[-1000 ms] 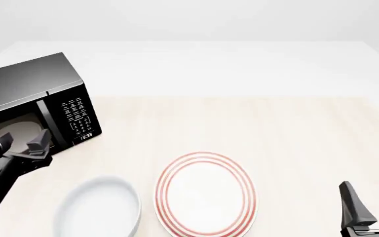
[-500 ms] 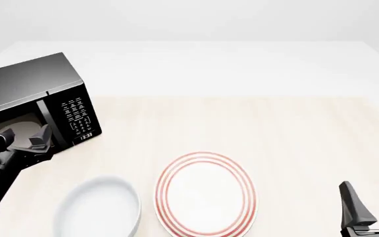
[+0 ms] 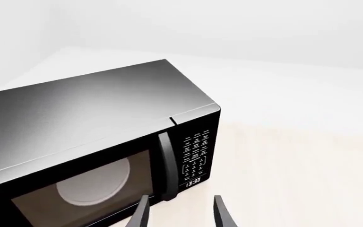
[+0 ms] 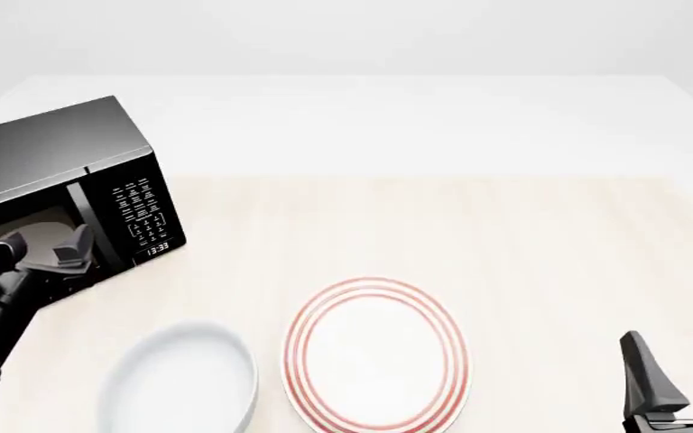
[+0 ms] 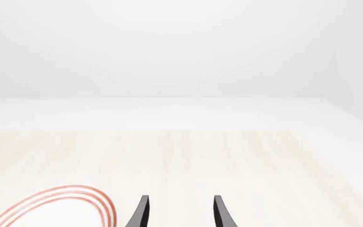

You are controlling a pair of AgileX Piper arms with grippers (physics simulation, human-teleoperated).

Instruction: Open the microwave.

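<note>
Black microwave (image 4: 76, 194), one, far left on the table (image 4: 443, 225), partly cut off, door closed. One white bowl (image 4: 184, 379), one red-ringed plate (image 4: 377, 352), both cropped. Left gripper (image 4: 43, 244) spread open before the handle (image 3: 164, 165); right gripper (image 4: 671, 370) open, half visible.

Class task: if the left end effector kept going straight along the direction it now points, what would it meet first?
Most likely the microwave: the open left end effector points at the vertical handle beside the keypad. Its fingers seem to straddle the handle's lower end, though depth is unclear.
</note>
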